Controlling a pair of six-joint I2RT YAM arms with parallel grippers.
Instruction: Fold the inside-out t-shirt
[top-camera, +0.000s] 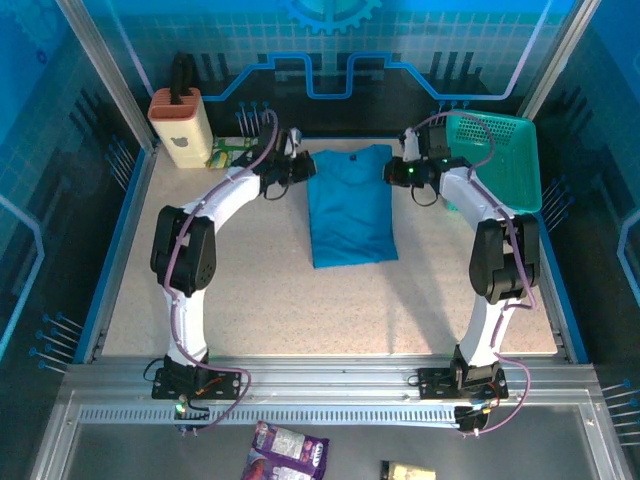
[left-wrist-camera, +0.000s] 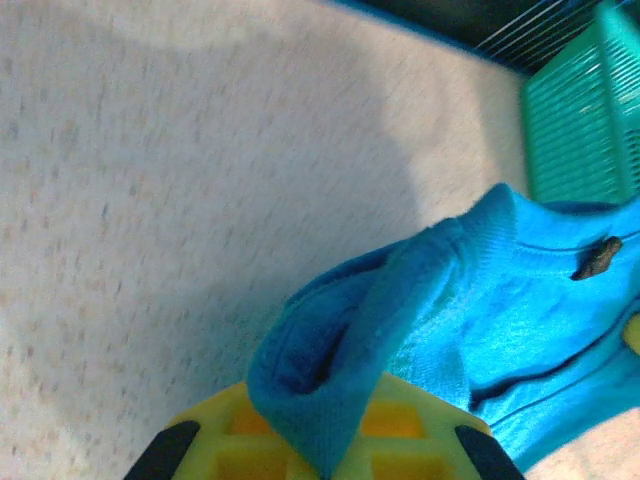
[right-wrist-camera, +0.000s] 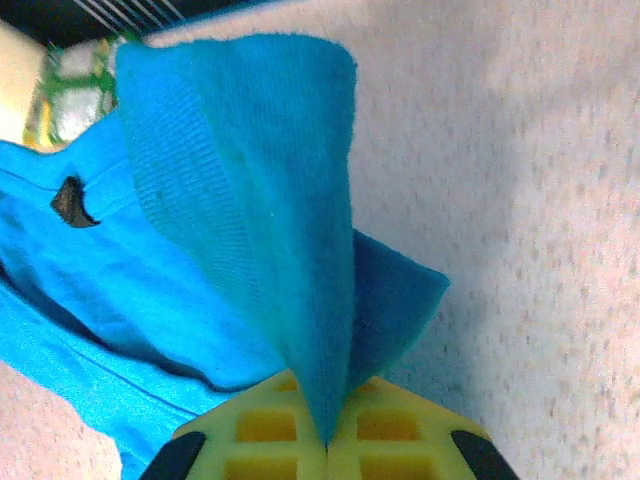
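Two grippers grip the t-shirt (top-camera: 350, 215), one at each far corner. The left gripper (top-camera: 301, 168) is clamped on a bunched fold of the left corner. The right gripper (top-camera: 397, 172) is clamped on the right corner, with cloth rising between its yellow fingers (right-wrist-camera: 395, 428). The t-shirt lies as a narrow rectangle on the far middle of the table (top-camera: 260, 300), near the green basket (top-camera: 500, 150).

top: overhead, far | wrists: close, facing table (left-wrist-camera: 150, 200) | shared: t-shirt (top-camera: 349, 205)

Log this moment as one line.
left fingers: shut on t-shirt far-left corner | right fingers: shut on far-right corner | t-shirt: rest lying on table
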